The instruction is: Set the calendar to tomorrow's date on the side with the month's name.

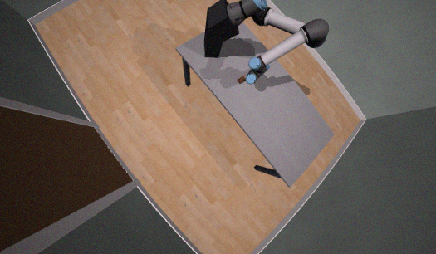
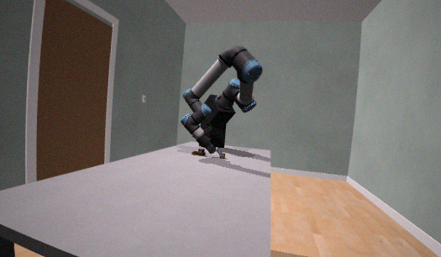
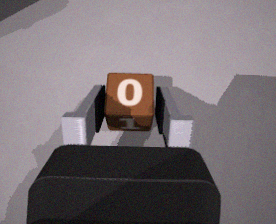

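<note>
A brown cube [image 3: 129, 94] stands on the table, away from the tray. In the wrist view a white 0 shows upright on its upper face, and a shaded face below it seems to bear a 1. My gripper [image 3: 130, 100] is open around the cube, with a finger on each side and a narrow gap at both sides. The brown calendar tray [image 2: 196, 154] [image 1: 241, 79] is on the table beside the gripper, with a block-like brown part rising from it. Its month side, its digits and any second cube are too small to read.
The grey table [image 1: 274, 120] [image 2: 130, 197] carries the tray and cube near the robot's black base [image 1: 216, 31]. In the top view the wrist hides the loose cube. Arm shadows fall across the table around the gripper.
</note>
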You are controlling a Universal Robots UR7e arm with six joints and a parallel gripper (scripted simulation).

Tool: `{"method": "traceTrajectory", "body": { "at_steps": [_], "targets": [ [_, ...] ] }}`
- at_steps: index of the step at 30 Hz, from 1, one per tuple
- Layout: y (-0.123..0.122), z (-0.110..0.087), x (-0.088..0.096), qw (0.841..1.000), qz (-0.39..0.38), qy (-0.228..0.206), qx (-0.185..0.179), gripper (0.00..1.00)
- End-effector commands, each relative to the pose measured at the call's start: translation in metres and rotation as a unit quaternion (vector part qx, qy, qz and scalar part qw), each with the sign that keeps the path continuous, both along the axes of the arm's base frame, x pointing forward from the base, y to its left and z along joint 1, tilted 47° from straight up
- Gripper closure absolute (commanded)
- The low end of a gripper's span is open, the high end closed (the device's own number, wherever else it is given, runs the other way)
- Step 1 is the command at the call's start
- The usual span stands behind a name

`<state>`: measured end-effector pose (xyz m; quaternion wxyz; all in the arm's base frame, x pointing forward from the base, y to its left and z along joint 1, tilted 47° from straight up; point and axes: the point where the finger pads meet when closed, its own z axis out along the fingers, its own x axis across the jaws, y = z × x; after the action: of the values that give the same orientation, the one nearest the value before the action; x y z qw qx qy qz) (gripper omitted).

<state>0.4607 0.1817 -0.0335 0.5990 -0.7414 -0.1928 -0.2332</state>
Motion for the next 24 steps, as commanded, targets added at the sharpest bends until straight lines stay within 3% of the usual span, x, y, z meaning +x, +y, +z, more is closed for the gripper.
{"method": "traceTrajectory", "body": {
  "at_steps": [1,5,6,8,9,24],
  "targets": [
    [-0.0003,0.0002,0.0002,1.0,0.0,0.0,0.0,0.22],
    [-0.0003,0.0002,0.0002,1.0,0.0,0.0,0.0,0.16],
    [-0.0003,0.0002,0.0002,1.0,0.0,0.0,0.0,0.1],
    [-0.0003,0.0002,0.0002,1.0,0.0,0.0,0.0,0.1],
    [-0.0003,0.0002,0.0002,1.0,0.0,0.0,0.0,0.0],
    [-0.0003,0.0002,0.0002,1.0,0.0,0.0,0.0,0.0]
  ]
}}
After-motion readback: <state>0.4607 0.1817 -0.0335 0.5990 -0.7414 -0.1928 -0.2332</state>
